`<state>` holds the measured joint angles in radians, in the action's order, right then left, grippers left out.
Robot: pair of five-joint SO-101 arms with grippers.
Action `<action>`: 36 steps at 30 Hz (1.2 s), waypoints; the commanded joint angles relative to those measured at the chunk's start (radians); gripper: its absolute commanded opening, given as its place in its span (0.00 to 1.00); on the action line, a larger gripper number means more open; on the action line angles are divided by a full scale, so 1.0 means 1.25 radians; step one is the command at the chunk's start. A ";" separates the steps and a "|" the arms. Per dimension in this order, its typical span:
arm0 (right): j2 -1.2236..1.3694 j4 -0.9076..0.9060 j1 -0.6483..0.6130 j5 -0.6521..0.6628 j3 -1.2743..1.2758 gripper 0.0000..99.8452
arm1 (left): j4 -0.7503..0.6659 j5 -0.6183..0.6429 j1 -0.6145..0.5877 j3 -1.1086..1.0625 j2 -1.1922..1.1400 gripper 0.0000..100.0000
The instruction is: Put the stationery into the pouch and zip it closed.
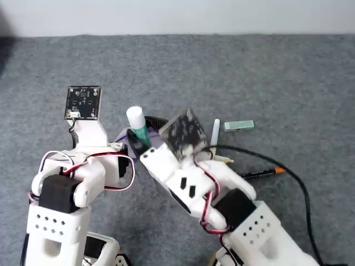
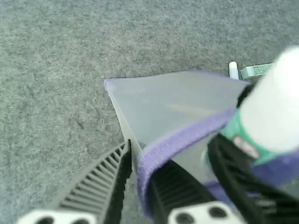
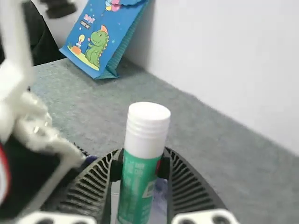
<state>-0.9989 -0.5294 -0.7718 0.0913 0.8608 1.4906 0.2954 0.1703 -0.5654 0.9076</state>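
the right gripper (image 3: pixel 141 161) is closed partway around a glue stick (image 1: pixel 137 124), jaws pressing the green barrel just below the white cap, the stick upright and poised at the mouth of the pouch (image 2: pixel 177 102). the pouch lies on the grey mat (image 1: pixel 288 77) between the two arms, a translucent sleeve with purple zip trim along its opening. the left gripper (image 2: pixel 139 158) seems to be pinched nearly shut on the pouch's lip, lifting one wall so the mouth gapes, though the trim curls over the jaws and hides the exact contact. the glue stick is light, rigid and smooth-sided, so it could slide in the jaws if tilted; the hold high on the barrel leaves the base free to enter first, which suits a drop into the opening. the pouch is thin and floppy, likely to collapse or drag along the mat if the lip is let go, so it is best held by the stiffer zip trim near a corner. waiting well to the right on the mat are a pale green eraser (image 1: pixel 239 126), a slim white stick (image 1: pixel 216 131) just beside it, and an orange-tipped pen (image 1: pixel 260 173) partly under the right arm; all are small, light and hard, the pen best taken mid-shaft, so the task looks to be in its early part.
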 commanded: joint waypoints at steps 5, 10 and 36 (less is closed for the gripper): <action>-0.101 0.100 -0.002 0.071 0.102 0.02 | 0.000 0.045 0.002 0.028 -0.006 0.01; -0.105 0.096 -0.002 0.090 0.114 0.16 | 0.000 0.045 0.002 0.028 -0.007 0.01; -0.078 -0.427 0.393 -0.273 -0.203 0.14 | 0.000 0.045 0.002 0.026 -0.006 0.01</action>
<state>-1.1155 -1.0096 -0.3468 -0.2202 0.6567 1.4906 0.3414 0.1703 -0.5669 0.9014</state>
